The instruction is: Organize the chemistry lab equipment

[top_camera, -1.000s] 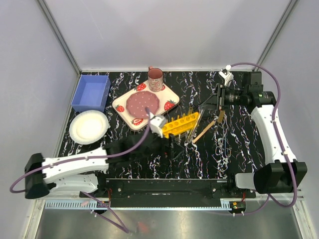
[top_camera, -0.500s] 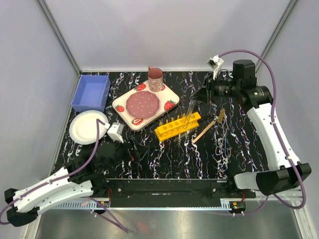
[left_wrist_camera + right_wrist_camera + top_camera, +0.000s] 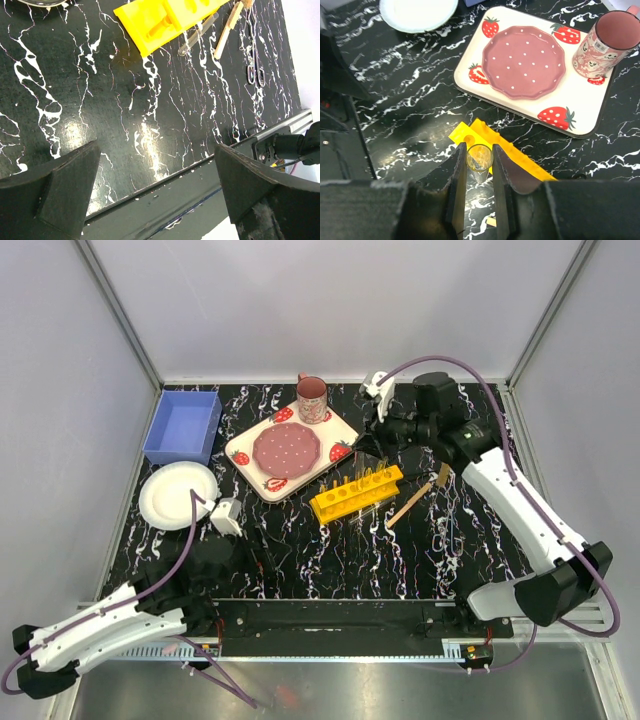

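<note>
Well, the left claw [image 3: 157, 167] gapes wide with nothing in it, low over the desk [image 3: 100, 100]. The yellow test-tube rack [image 3: 165, 22] lies well ahead of it. The right claw [image 3: 478, 150] pinches a thin clear tube [image 3: 480, 161] upright, just above that rack. The tube looks light, slippery and easy to break, so a soft squeeze near its top seems best.

The desk [image 3: 330, 552] in front of the yellow rack [image 3: 355, 492] is bare but for a clear tube close to it, so I can pass there. Behind it the strawberry tray [image 3: 241, 456] and mug [image 3: 312, 398] stand in my way. A brush [image 3: 412, 505] lies at its right.
</note>
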